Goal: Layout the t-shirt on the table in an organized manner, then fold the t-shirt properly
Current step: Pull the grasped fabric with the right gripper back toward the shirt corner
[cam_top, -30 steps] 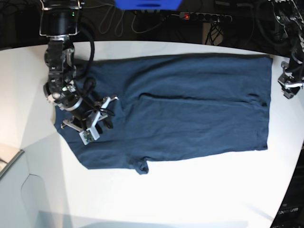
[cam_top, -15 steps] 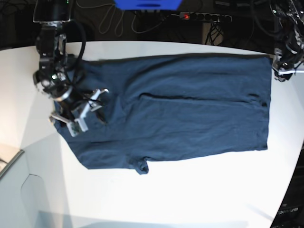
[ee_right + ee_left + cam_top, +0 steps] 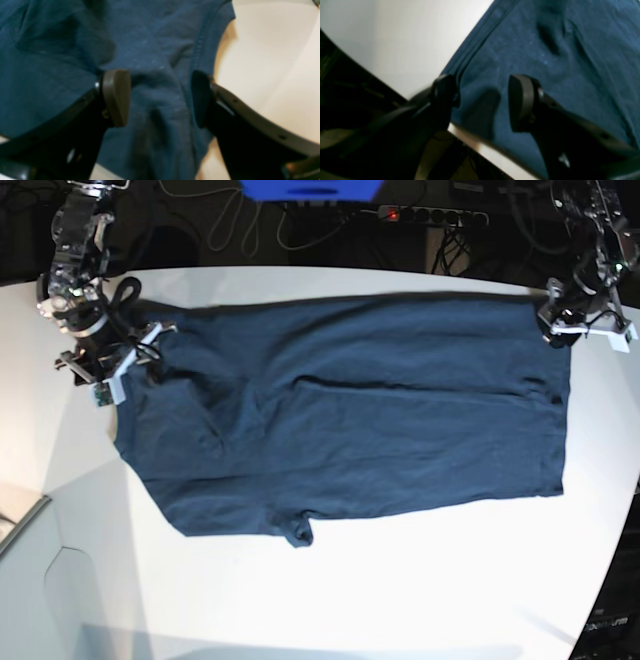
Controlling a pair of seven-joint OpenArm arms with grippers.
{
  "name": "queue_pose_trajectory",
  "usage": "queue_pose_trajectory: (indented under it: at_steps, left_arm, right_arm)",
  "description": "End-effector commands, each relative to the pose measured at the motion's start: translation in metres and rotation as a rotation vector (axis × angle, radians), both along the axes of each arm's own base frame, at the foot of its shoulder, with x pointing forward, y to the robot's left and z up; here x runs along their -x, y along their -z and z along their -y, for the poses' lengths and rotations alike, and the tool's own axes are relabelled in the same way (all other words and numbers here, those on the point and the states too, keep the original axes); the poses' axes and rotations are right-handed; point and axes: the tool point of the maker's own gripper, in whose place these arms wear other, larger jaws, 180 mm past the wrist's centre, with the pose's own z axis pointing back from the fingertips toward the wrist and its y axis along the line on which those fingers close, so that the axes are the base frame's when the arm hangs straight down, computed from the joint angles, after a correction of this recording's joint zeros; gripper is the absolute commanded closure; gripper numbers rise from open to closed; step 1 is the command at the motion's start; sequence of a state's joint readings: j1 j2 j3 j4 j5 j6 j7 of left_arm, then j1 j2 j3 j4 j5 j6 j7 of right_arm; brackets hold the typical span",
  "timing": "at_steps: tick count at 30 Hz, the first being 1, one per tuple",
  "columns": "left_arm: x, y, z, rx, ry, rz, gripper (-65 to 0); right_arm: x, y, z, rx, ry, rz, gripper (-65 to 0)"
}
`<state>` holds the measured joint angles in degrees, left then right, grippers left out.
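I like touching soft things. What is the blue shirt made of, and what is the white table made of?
The shirt looks like soft knitted cloth, probably cotton: it is matte, wrinkles easily, and has stitched hems. The table looks like a hard, smooth board with a slightly shiny white coating, since light glows off it. Whether that is plastic laminate or paint, the pictures cannot say.

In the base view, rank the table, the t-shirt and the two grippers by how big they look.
1. The table, largest.
2. The t-shirt, covering much of the tabletop's middle.
3. The right gripper and left gripper look about alike, both small at the shirt's far corners; no ranking between them.
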<state>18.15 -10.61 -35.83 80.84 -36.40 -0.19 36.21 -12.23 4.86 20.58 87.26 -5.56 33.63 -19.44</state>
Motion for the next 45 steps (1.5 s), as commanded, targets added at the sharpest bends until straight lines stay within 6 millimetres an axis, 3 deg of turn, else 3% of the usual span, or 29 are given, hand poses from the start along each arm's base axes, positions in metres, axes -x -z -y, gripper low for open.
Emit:
queue_pose_trajectory:
  at_steps: [1,9,13,16,21,29,39,45]
  left_arm:
    - [-0.002,-0.004,-0.009,-0.031,0.002,0.005,-33.8]
    - [0.021,0.02,-0.018,-0.066,-0.004,-0.102,-32.9]
    - [0.022,0.015,-0.03,-0.092,-0.031,-0.085,-21.0]
    - [0.02,0.007,-0.042,-0.13,-0.063,-0.046,-15.7]
    - [0.015,-0.003,-0.057,-0.176,-0.063,-0.023,-15.8]
    - [0.02,0.006,-0.074,-0.161,-0.12,-0.045,-15.8]
    - [0.018,0.003,-0.075,-0.163,-0.12,-0.035,-15.8]
    - [0.016,-0.005,-0.086,-0.189,-0.115,-0.032,-15.8]
  right_arm:
    - [-0.01,-0.015,0.004,-0.003,0.0,0.058,-38.9]
    - [-0.003,-0.005,0.015,0.0,0.02,0.026,-38.9]
    - [0.005,0.009,0.015,-0.013,0.027,-0.013,-38.9]
    - [0.021,0.02,0.015,-0.016,0.029,-0.053,-38.9]
    - [0.042,0.031,0.015,-0.016,0.03,-0.102,-38.9]
    - [0.076,0.046,0.015,-0.015,0.031,-0.174,-38.9]
    - [0.088,0.05,0.016,-0.013,0.032,-0.196,-38.8]
    - [0.111,0.051,0.016,-0.001,0.024,-0.23,-38.8]
